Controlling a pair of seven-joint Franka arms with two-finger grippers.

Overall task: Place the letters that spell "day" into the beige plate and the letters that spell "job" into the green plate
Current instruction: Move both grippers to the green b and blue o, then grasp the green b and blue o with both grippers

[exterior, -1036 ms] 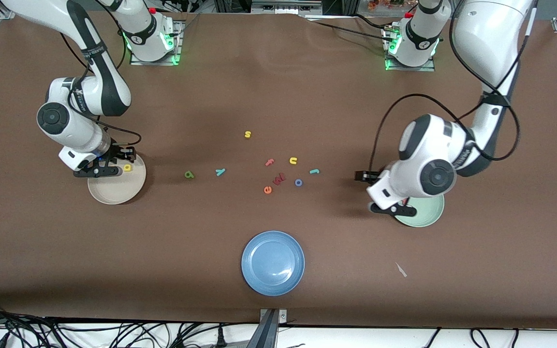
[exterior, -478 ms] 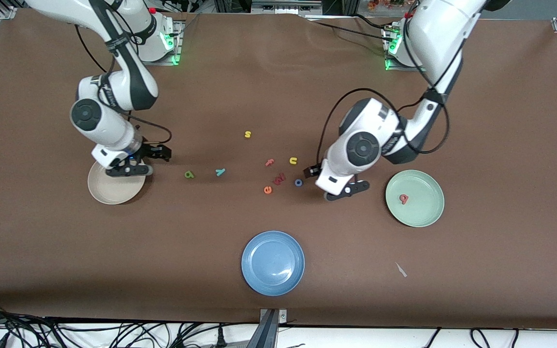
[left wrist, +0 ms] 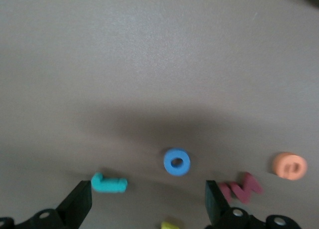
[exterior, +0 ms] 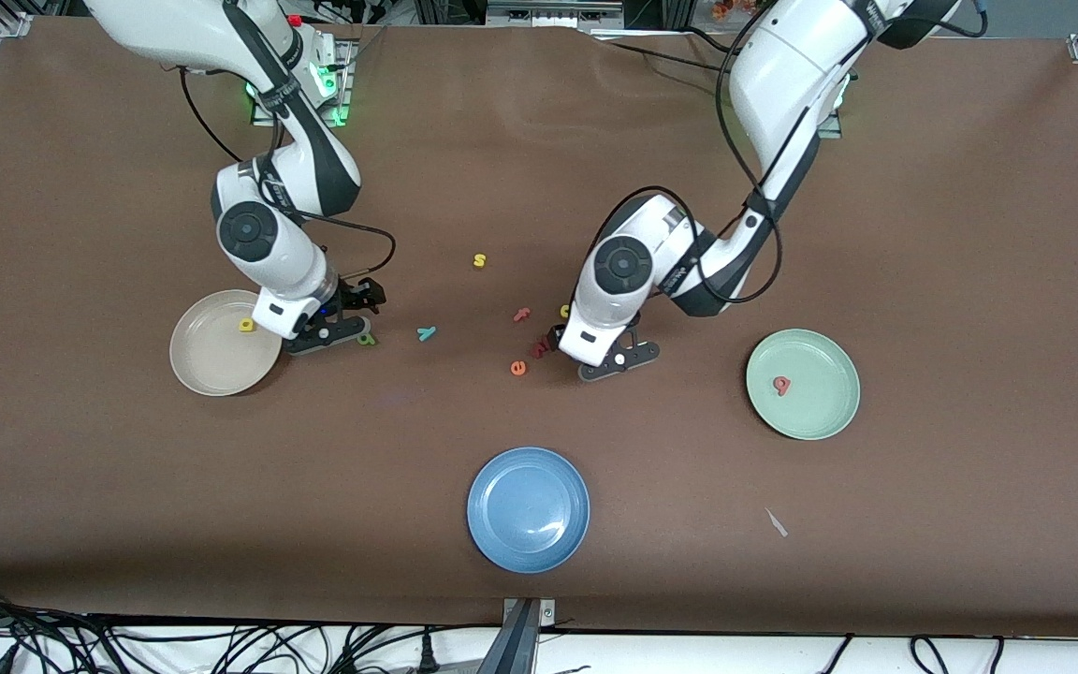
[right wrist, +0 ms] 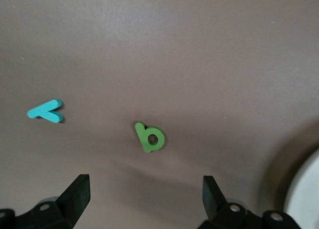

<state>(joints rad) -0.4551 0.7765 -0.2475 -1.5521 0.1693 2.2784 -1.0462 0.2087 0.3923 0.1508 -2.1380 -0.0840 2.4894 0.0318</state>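
Right gripper (exterior: 338, 328) wide over green a (right wrist: 150, 137), frame centre-left | left gripper (exterior: 606, 360) wide over blue o (left wrist: 177, 162) | I judge foam light, soft: pinch outer edges.

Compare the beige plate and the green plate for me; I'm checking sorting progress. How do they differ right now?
The beige plate holds a yellow letter; the green plate holds a pink-red one. The beige plate lies toward the right arm's end of the table, the green plate toward the left arm's. Both are round, shallow, plain and hold one letter.
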